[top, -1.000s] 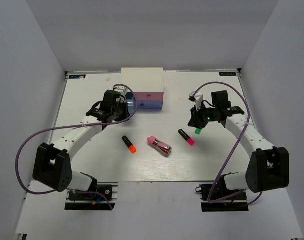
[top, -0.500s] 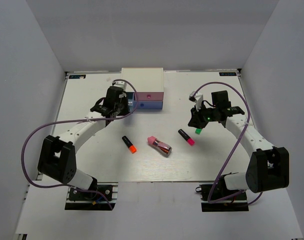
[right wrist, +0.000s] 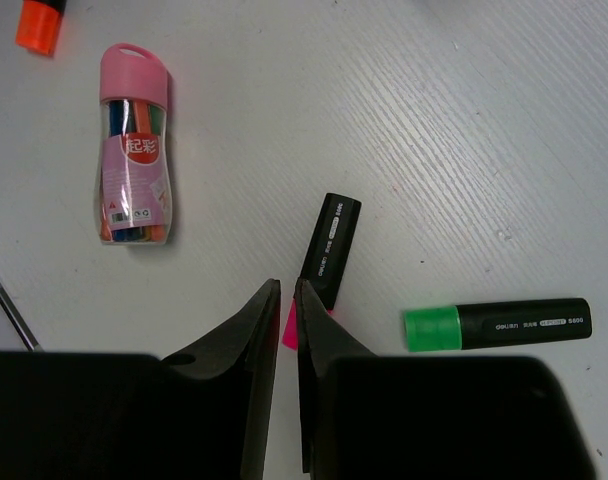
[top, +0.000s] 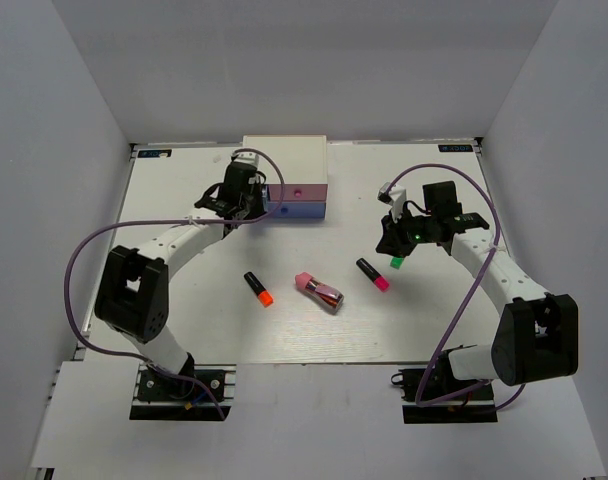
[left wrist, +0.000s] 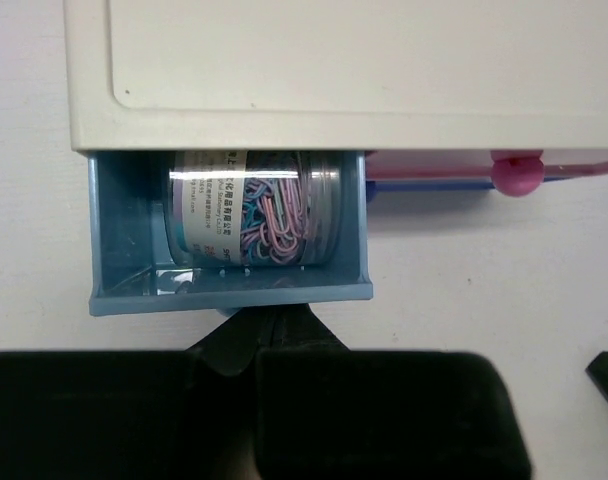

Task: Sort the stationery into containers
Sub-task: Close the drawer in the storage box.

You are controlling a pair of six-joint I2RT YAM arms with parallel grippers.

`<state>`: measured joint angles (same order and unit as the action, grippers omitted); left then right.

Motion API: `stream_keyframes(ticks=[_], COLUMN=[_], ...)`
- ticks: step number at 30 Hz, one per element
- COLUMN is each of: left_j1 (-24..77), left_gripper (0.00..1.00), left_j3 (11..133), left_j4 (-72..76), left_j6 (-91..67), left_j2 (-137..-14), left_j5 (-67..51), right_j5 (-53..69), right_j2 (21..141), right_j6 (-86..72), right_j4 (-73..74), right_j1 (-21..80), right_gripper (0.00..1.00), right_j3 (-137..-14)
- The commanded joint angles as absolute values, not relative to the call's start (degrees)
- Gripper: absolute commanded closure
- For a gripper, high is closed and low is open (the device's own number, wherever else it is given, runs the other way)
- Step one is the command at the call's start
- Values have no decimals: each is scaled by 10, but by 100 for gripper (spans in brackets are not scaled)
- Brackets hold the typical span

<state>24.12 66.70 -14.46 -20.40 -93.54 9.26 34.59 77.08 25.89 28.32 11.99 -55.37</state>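
While both tools sit closed, light-blue drawer (left wrist: 229,285) holds clear jar (left wrist: 254,221) w/ paper clips.

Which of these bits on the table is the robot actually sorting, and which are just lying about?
Part of the job:
- orange marker
- magenta marker
- green marker
- pink-capped tube
- white cabinet with its light blue drawer pulled out, holding a clear tub of paper clips

Just there:
- purple cables on the arms
- nothing else loose that I can see
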Motion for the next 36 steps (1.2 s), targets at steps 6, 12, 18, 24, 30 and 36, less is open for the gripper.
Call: stream_keyframes(ticks=[6,12,18,24,30,36], left_j1=[239,239,239,239,239,244], left_gripper=[93,93,93,90,82,58], left_j3=[715,721,737,757,726,620], left_j4=[-106,-79,-74,-74,-79,-63], left_j6=[-201,-207,-207,-207,-207,-207], left_j2=[-952,-970,-989,-1011,-988,-881], left_j5=[153,160,149,138,127,84], right_j5=[345,344,345,345,354,447], right_j2=[769,770,771,772,774,785], right_j6=[264,266,266,267,271,313], right_j4=[277,279,280,282,286,340], right_j1=[116,117,116,115,116,118], right_gripper=[82,82,81,81,74,10], right_j3=[-569,-570,-571,-570,-572,-600])
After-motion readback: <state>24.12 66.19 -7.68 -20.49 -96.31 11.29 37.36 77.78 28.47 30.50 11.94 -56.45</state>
